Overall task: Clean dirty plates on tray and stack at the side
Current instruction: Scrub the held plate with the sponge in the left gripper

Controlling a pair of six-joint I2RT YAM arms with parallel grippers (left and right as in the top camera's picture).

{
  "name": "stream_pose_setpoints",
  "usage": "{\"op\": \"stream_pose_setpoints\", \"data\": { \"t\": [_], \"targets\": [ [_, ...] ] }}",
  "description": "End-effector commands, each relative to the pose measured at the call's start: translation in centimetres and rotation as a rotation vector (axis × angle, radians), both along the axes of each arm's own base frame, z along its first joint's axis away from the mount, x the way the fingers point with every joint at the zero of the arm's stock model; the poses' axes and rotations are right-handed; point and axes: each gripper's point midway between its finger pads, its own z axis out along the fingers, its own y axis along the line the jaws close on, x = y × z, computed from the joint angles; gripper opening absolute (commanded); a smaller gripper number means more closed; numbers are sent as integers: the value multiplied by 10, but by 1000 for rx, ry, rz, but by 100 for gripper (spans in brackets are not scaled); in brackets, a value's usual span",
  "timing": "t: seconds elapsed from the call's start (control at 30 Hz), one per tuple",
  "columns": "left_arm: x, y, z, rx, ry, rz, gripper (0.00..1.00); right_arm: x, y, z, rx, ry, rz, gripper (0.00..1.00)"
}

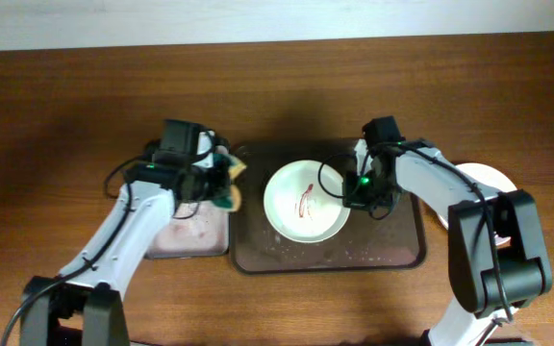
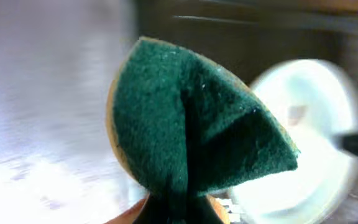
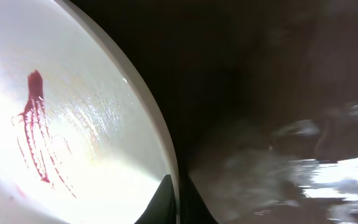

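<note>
Overhead view: one dirty plate [image 1: 305,202], red smear unwiped, sits on the brown tray [image 1: 392,252], its rim pinched by the right pincer [image 1: 359,185]. Left pincer [image 1: 219,180] clamps a folded green sponge [image 2: 191,124] nearby. A white plate [image 1: 484,178], seemingly clean, lies on the surface [image 1: 65,115] at right.

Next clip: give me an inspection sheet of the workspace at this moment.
Surface: brown wooden table.
Job's things: dirty plate with a red smear, lying on the tray; second white plate on the table right of the tray, partly under the right arm.
Clutter: smaller pink-lined tray, left of the tray.
End effectors: left end effector pinches a folded green sponge; right end effector grips the dirty plate's rim.
Cables: black cables along both arms.
Surroundings: pale strip beyond the far edge.
</note>
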Motion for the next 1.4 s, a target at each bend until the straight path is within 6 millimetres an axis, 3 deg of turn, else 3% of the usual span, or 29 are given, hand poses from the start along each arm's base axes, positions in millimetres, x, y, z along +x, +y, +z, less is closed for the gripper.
{"op": "stream_pose_setpoints", "data": {
  "t": [0.0, 0.17, 0.4, 0.53, 0.7, 0.8, 0.9, 0.93, 1.0, 1.1, 1.27, 1.37],
  "targets": [
    [-5, -61, 18, -151, -10, -67, 0, -17, 15, -8, -4, 45, 31, 4],
    [-18, -124, -11, -234, 67, -137, 0, -17, 16, -8, -3, 43, 32, 4],
    [-26, -166, -42, -280, 127, -119, 0, -17, 16, -8, -3, 43, 32, 4],
    [-26, -161, -69, -223, 152, -97, 0, -17, 16, -8, -3, 43, 32, 4],
    [-19, -96, -97, 81, 140, 71, 0, -19, 16, -8, -4, 49, 32, 4],
    [-17, -72, -93, 149, 154, 69, 0, -19, 16, -8, -5, 50, 32, 4],
    [-5, -93, -51, 61, 72, -50, 0, -19, 16, -8, -5, 50, 32, 4],
    [1, -107, -26, -3, 26, -78, 0, -19, 16, -8, -5, 49, 32, 4],
    [6, -124, -7, -79, -22, -103, 0, -19, 16, -8, -5, 49, 32, 4],
    [2, -134, -14, -96, 9, -73, 0, -19, 16, -8, -5, 49, 32, 4],
    [-8, -166, -45, -108, 48, -98, 0, -19, 16, -8, -5, 50, 32, 4],
    [-6, -169, -66, -88, 59, -90, 0, -19, 16, -8, -5, 50, 32, 4]
  ]
}}
